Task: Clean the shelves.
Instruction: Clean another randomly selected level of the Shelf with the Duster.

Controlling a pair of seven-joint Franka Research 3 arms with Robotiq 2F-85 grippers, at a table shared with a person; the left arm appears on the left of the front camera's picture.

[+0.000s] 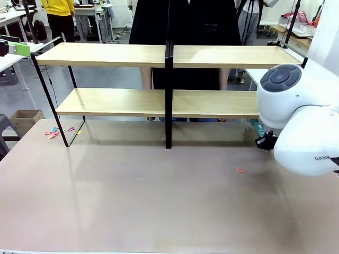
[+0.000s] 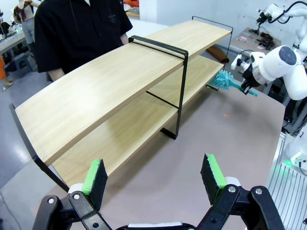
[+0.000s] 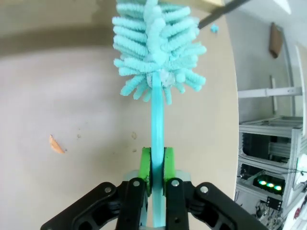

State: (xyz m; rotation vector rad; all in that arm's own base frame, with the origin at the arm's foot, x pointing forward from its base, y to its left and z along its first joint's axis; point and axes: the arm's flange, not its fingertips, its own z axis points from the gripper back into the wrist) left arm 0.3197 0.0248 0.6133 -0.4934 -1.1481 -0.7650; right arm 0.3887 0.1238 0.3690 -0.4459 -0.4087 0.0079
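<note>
Right gripper (image 3: 153, 165) clenched on handle of turquoise fluffy duster (image 3: 156, 45); duster head near right end of lower board of wide two-tier light-wood, black-framed shelves (image 1: 165, 55), contact unclear; left gripper (image 2: 156, 177) released, empty; orange scrap (image 1: 240, 170) and coloured scraps (image 1: 55, 131) on table; boards look bare; sweeping judged mostly ahead.

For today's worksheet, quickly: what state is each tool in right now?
Left tool: open, holding nothing.
Right tool: shut on the turquoise duster, gripping its handle.

shelves (image 1: 166, 100) sit at 12 o'clock on the table (image 1: 148, 196), person (image 1: 185, 21) behind, duster (image 2: 223, 79) by their 3 o'clock end, paper scraps (image 1: 58, 130) at 10
</note>
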